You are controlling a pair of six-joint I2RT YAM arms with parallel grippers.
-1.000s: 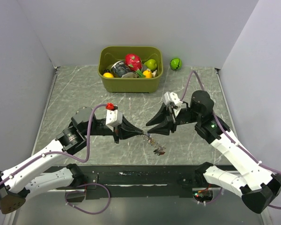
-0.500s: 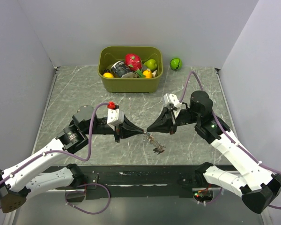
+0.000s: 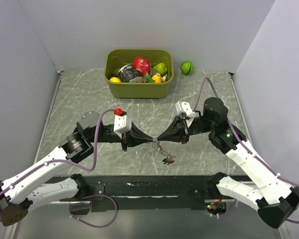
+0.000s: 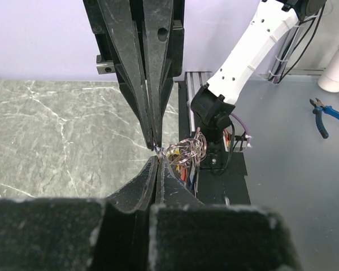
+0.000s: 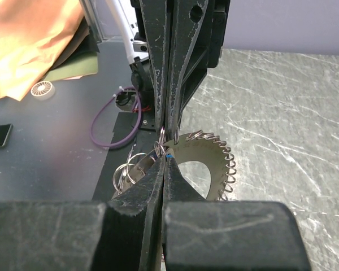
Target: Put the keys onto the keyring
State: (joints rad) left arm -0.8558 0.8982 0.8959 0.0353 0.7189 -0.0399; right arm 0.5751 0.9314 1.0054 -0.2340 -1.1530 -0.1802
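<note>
My left gripper (image 3: 152, 139) and right gripper (image 3: 158, 139) meet tip to tip above the table's near middle, both shut. The keyring (image 5: 229, 165), a grey ring with a beaded rim, hangs at the left gripper's tip in the right wrist view. In the top view the keyring (image 3: 162, 148) dangles below the tips with the keys (image 3: 168, 159) bunched at its bottom. My right gripper (image 5: 166, 158) pinches a blue key head (image 5: 168, 156) against the ring. In the left wrist view my left gripper (image 4: 157, 159) pinches thin wire rings (image 4: 183, 151); coloured keys hang behind them, mostly hidden.
An olive bin (image 3: 139, 90) of toy fruits stands at the back middle. A green ball (image 3: 187, 67) lies to its right. Grey walls close in the left, back and right. A black rail (image 3: 149, 185) runs along the near edge.
My right gripper has moved slightly down and shut, and its tip meets the left gripper's tip. The left gripper has hardly moved. The ring and keys still hang below.
</note>
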